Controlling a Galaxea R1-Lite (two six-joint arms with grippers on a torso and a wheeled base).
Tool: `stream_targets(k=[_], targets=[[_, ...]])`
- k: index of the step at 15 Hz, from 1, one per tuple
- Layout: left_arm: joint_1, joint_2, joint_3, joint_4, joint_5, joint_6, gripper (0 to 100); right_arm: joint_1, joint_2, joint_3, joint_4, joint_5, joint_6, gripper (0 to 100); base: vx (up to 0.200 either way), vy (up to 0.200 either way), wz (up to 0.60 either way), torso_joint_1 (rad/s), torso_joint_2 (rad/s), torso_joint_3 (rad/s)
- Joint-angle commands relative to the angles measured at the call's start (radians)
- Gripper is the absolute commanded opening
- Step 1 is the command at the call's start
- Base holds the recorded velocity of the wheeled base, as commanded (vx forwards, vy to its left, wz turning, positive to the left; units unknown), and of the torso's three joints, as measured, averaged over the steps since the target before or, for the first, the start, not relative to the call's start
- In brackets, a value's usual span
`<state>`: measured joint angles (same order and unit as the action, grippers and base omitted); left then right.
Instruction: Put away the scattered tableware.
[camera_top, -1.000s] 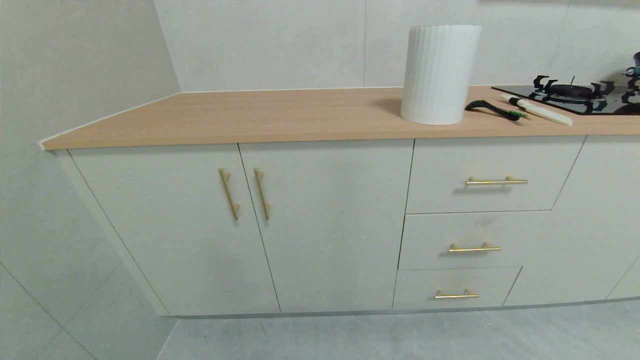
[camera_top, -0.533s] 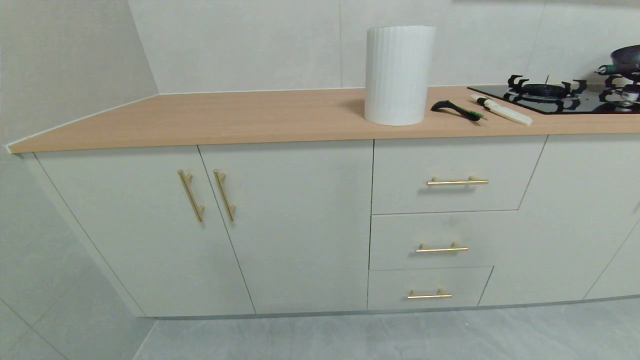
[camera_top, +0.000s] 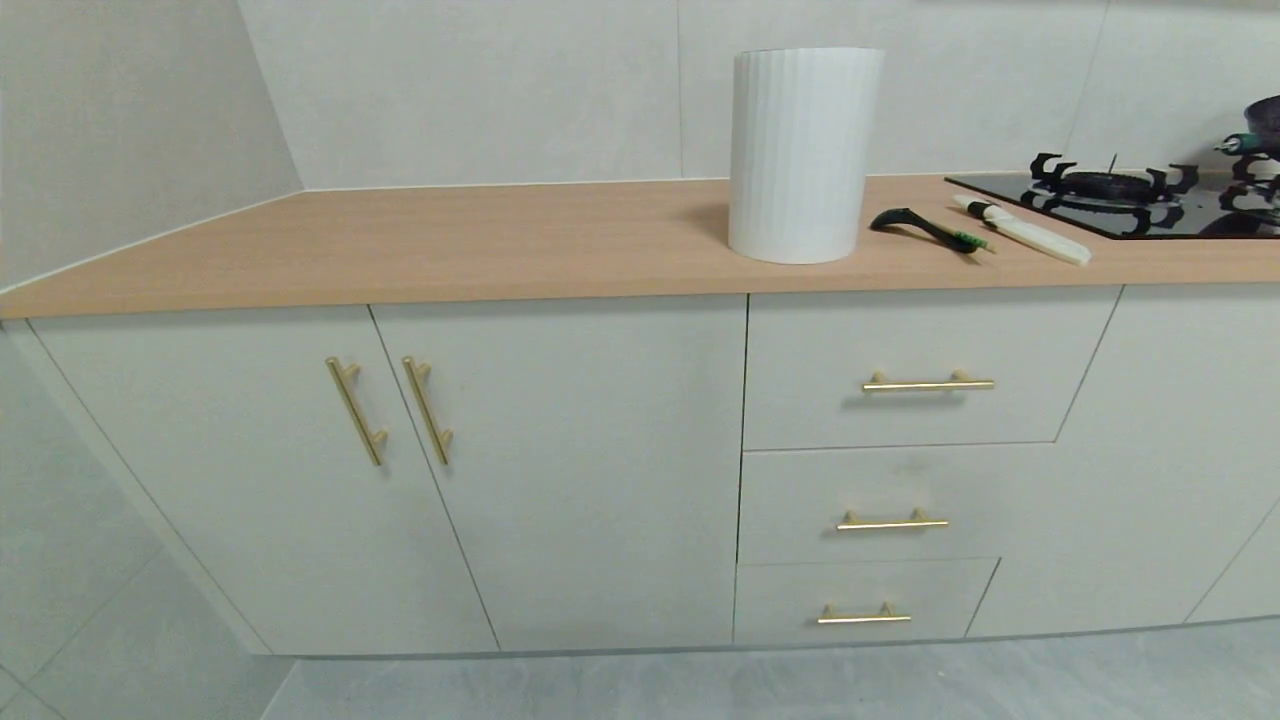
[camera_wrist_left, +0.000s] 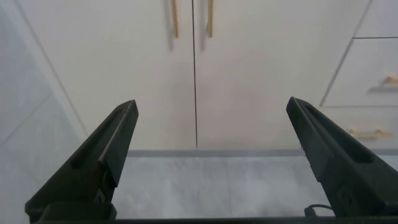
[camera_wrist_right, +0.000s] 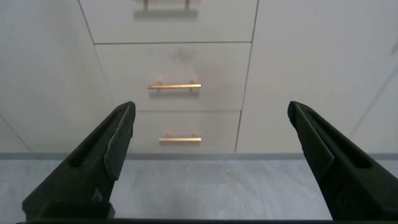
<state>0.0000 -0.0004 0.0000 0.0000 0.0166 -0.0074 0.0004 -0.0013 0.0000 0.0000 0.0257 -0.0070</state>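
Observation:
On the wooden countertop (camera_top: 450, 240) stands a tall white ribbed holder (camera_top: 803, 155). Beside it, toward the stove, lie a black-handled utensil with a green tip (camera_top: 930, 229) and a white knife-like piece (camera_top: 1025, 229). My left gripper (camera_wrist_left: 211, 124) is open, low down, facing the double cabinet doors (camera_wrist_left: 194, 62) near the floor. My right gripper (camera_wrist_right: 208, 124) is open too, facing the lower drawers (camera_wrist_right: 175, 74) and holding nothing.
A black gas stove (camera_top: 1130, 195) with a pot (camera_top: 1262, 125) fills the counter's right end. Below are two cabinet doors with gold handles (camera_top: 390, 410) and three drawers with gold handles (camera_top: 928, 383). Grey tiled floor (camera_top: 700, 685) runs in front; a wall closes the left side.
The head camera has swung, so the whole scene slid left and slightly down in the picture. The things on the counter keep their places relative to one another.

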Motion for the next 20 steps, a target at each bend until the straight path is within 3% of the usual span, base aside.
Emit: stream_targets(k=[1, 12, 14, 17, 20], targets=[[0.000, 0.000, 0.000, 0.000, 0.000, 0.000, 100, 0.000, 0.001, 0.000, 0.000, 0.000, 0.001, 100, 0.200, 0.000, 0.00, 0.007, 0.00, 0.002], [0.000, 0.000, 0.000, 0.000, 0.000, 0.001, 100, -0.002, 0.001, 0.000, -0.003, -0.001, -0.002, 100, 0.018, 0.000, 0.00, 0.000, 0.00, 0.000], [0.000, 0.000, 0.000, 0.000, 0.000, 0.001, 100, 0.000, 0.006, -0.109, -0.015, -0.003, 0.075, 100, 0.000, 0.000, 0.00, 0.000, 0.00, 0.000], [0.000, 0.000, 0.000, 0.000, 0.000, 0.001, 100, 0.023, 0.076, -0.144, 0.112, 0.079, 0.064, 100, 0.000, 0.000, 0.00, 0.000, 0.00, 0.000], [0.000, 0.000, 0.000, 0.000, 0.000, 0.001, 100, 0.069, 0.305, -0.210, 0.118, 0.140, 0.047, 100, 0.000, 0.000, 0.00, 0.000, 0.00, 0.000]])
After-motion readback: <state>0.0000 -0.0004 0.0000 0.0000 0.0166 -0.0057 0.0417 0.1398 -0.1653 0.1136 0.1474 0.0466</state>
